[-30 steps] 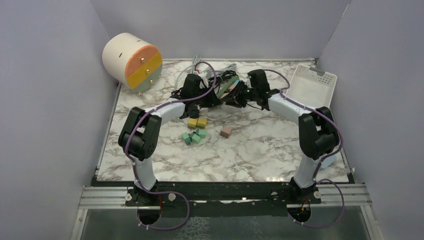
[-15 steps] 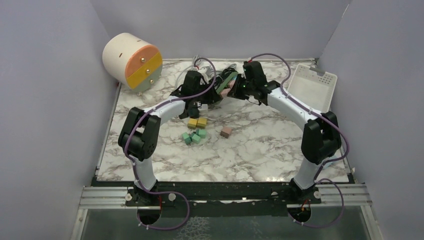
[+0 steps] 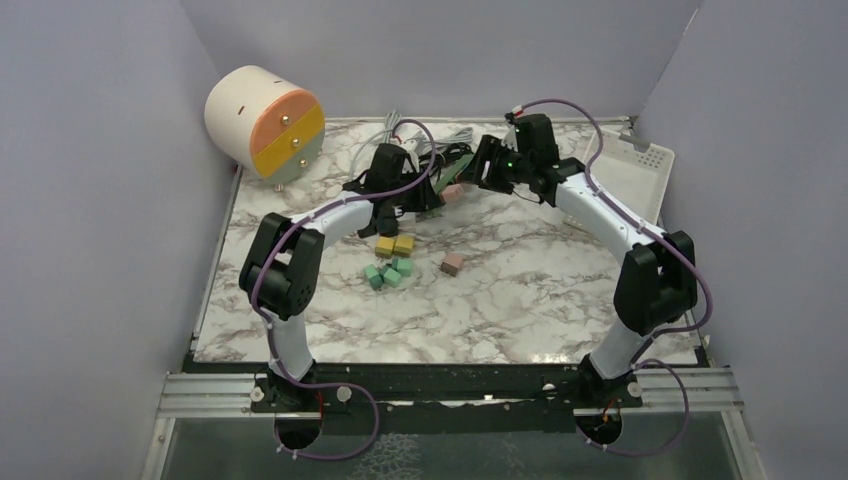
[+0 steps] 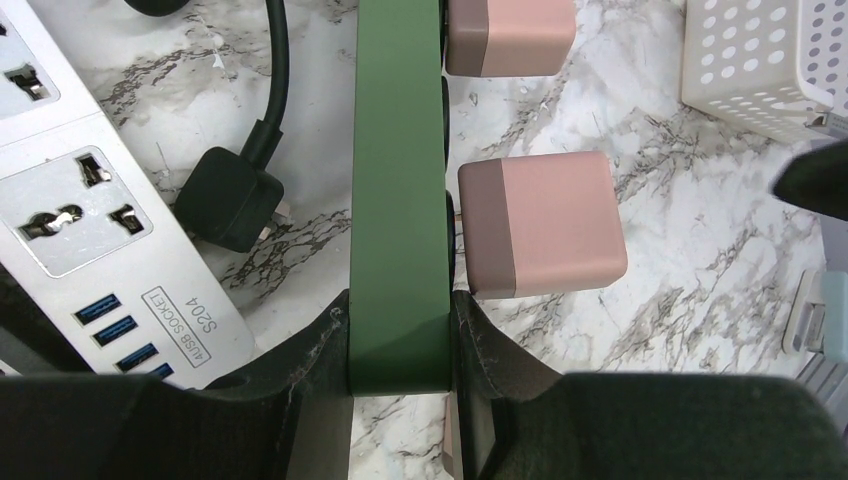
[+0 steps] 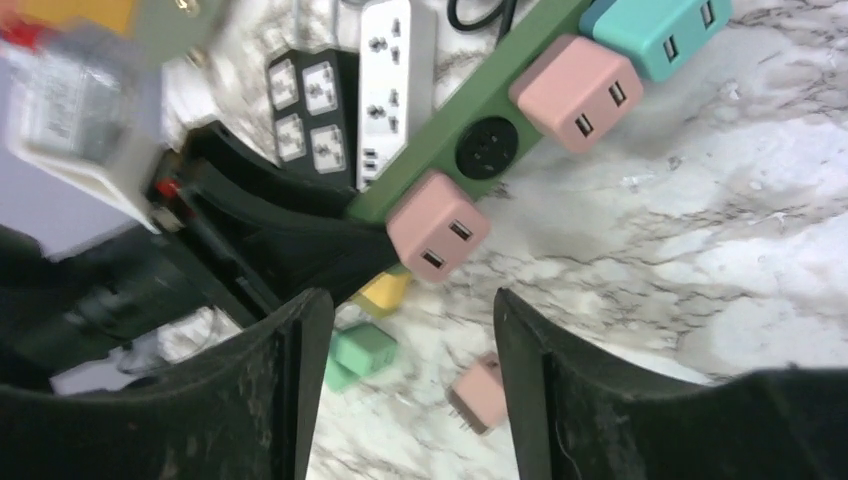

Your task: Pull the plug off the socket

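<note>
Marbled white tabletop (image 3: pixel 560 300) within plain lavender walls (image 3: pixel 100 200), under even light.

"4USB SOCKET S204", seemingly, on white strip (image 4: pixel 110 250)

Table (image 3: pixel 520 310), back centre: power strip (image 4: pixel 398 200) with plugs (image 4: pixel 545 225) seated along it, second strip (image 4: pixel 90 220) just beside it; drum (image 3: pixel 265 120) back-left, basket (image 3: pixel 640 160) back-right, loose blocks (image 3: pixel 390 260) before the strip, mid-table.

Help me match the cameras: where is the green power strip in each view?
Top external: green power strip lies at far centre.
Left wrist: the strip runs upright through centre, clamped by the left fingers.
Right wrist: the strip runs diagonally, upper centre.
Shared landmark: pink plug nearest the held end.
</note>
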`<action>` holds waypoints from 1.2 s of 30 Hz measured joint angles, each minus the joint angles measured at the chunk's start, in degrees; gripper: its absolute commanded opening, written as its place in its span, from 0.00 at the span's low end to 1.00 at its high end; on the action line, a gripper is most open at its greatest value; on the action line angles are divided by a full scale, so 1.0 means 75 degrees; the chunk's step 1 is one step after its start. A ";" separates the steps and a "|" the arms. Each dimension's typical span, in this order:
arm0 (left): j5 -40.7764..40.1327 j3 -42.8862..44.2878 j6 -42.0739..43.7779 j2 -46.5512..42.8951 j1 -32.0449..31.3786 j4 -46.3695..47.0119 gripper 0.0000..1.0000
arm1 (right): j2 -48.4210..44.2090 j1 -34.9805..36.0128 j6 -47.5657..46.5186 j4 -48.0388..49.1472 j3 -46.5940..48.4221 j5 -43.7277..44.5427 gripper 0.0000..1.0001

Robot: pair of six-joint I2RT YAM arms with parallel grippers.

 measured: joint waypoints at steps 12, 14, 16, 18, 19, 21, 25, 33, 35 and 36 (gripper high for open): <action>-0.0117 -0.0093 0.0090 -0.0006 -0.0044 0.0134 0.00 | 0.0982 -0.0009 0.2177 0.0221 -0.0067 -0.0991 0.67; -0.0149 -0.0125 0.0114 -0.0020 -0.0058 0.0152 0.00 | 0.1180 -0.0009 0.2477 0.0297 -0.0067 -0.1029 0.67; -0.0189 -0.0154 0.0140 -0.0050 -0.0073 0.0175 0.00 | 0.1349 -0.0009 0.2719 0.0338 -0.0067 -0.1067 0.66; -0.0207 -0.0184 0.0157 -0.0087 -0.0079 0.0184 0.00 | 0.1498 -0.0009 0.2894 0.0388 -0.0052 -0.1113 0.66; -0.0210 -0.0195 0.0163 -0.0105 -0.0079 0.0184 0.00 | 0.1577 -0.0009 0.2978 0.0431 -0.0041 -0.1128 0.65; -0.0221 -0.0216 0.0166 -0.0119 -0.0079 0.0187 0.00 | 0.1737 -0.0009 0.3110 0.0507 0.0009 -0.1139 0.65; -0.0227 -0.0271 0.0178 -0.0131 -0.0079 0.0239 0.00 | 0.2014 -0.0009 0.3311 0.0694 0.0085 -0.1221 0.27; -0.0364 -0.0361 0.0099 -0.0131 -0.0096 0.0358 0.00 | 0.2194 -0.0052 0.3698 0.0804 0.0294 -0.1384 0.01; -0.0405 -0.0361 0.0087 -0.0131 -0.0108 0.0356 0.00 | 0.2189 -0.0052 0.3687 0.0775 0.0309 -0.1378 0.01; -0.0428 -0.0361 0.0079 -0.0131 -0.0117 0.0347 0.00 | 0.2183 -0.0055 0.3681 0.0761 0.0309 -0.1381 0.01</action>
